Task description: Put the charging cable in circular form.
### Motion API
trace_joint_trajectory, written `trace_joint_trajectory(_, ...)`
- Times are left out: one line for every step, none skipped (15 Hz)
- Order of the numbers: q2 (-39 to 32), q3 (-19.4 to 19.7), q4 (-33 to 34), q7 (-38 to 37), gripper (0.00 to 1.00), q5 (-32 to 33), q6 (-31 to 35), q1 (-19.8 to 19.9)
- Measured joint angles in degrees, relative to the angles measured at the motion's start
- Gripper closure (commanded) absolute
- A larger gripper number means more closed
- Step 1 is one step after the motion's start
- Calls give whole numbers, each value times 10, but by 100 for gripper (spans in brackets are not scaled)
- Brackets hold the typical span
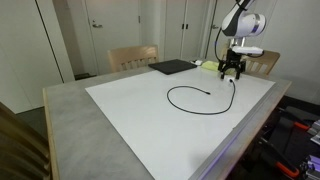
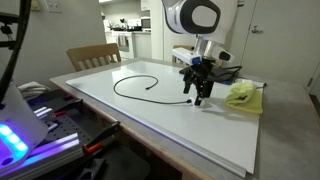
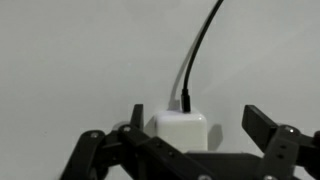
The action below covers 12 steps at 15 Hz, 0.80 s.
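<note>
Wrist view showed the claw (image 3: 192,116) low over the white table (image 3: 60,50), with a small white plug block (image 3: 180,130) sitting between its two fingers. The fingers were spread apart, with a gap on one side of the block, so the claw was not squeezing anything. The charging cable (image 3: 200,45) came out of the top of the block and ran away across the table.

In an exterior view the cable (image 1: 169,99) lay in a big, loose curve, but the ring was not closed. Its small loose end pointed into the middle.

To do this step well, I think the claw should close softly on the block, right in the middle. Then it should slide the block slowly round toward the other end. A quick pull could drag the whole curve out of shape.

No box, bowl or cup was in sight. Only a flat black pad (image 1: 172,67) and a yellow-green thing (image 2: 240,96) lay nearby.
</note>
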<state>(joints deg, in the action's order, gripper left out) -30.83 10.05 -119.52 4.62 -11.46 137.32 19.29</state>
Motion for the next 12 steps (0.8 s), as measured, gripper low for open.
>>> trace_joint_trajectory(0, 0, 0, 0, 0, -5, 0, 0)
trace_joint_trajectory(0, 0, -1, 0, 0, -8, 1, 0)
trace_joint_trajectory(0, 0, -1, 0, 0, -9, 3, 1)
trace_joint_trajectory(0, 0, -1, 0, 0, -10, 6, 1)
trace_joint_trajectory(0, 0, -1, 0, 0, -10, 9, 1)
trace_joint_trajectory(0, 0, -2, 0, 25, -10, 12, 2)
trace_joint_trajectory(0, 0, -2, 0, 27, -12, 14, 2)
trace_joint_trajectory(0, 0, -2, 0, 33, -13, 17, 2)
trace_joint_trajectory(0, 0, -2, 0, 41, -14, 19, 2)
trace_joint_trajectory(0, 0, -3, 0, 48, -14, 21, 2)
trace_joint_trajectory(0, 0, -3, 0, 55, -14, 23, 2)
trace_joint_trajectory(0, 0, -3, 0, 62, -14, 25, 2)
